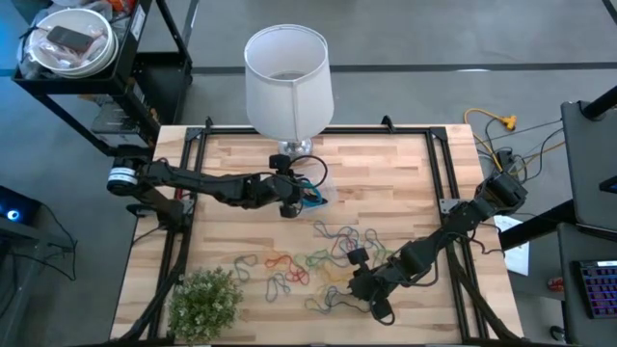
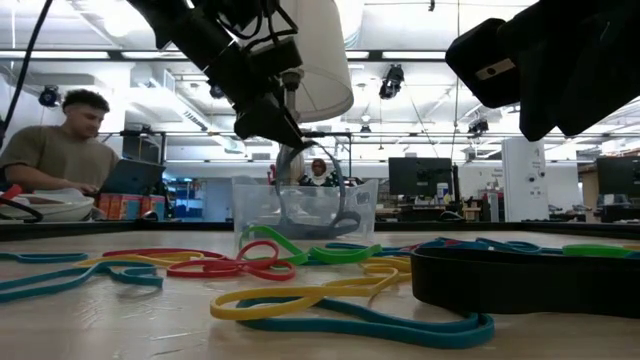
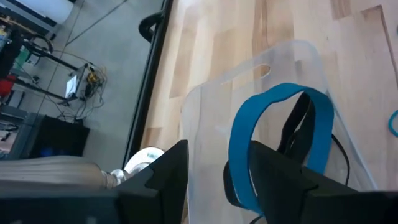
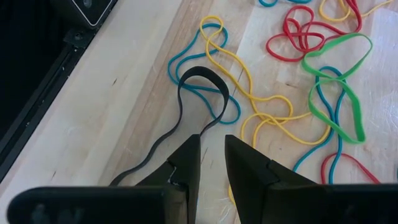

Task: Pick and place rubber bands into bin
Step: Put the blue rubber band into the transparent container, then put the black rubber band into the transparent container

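Left pincer (image 1: pixel 289 205) is hanging right over the bin (image 1: pixel 310 198), fingers spread open, nothing in them. A blue band (image 3: pixel 273 137) and a black one are lying inside the bin. Right pincer (image 4: pixel 211 152) is sitting low over the desk (image 1: pixel 405 173), fingers nearly closed above a black band (image 4: pixel 186 106), with the other bands (image 1: pixel 308 260) scattered just beside it.

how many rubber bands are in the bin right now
2 that show: a blue rubber band and a black rubber band lying together inside the bin, under the left gripper. Others may be hidden.
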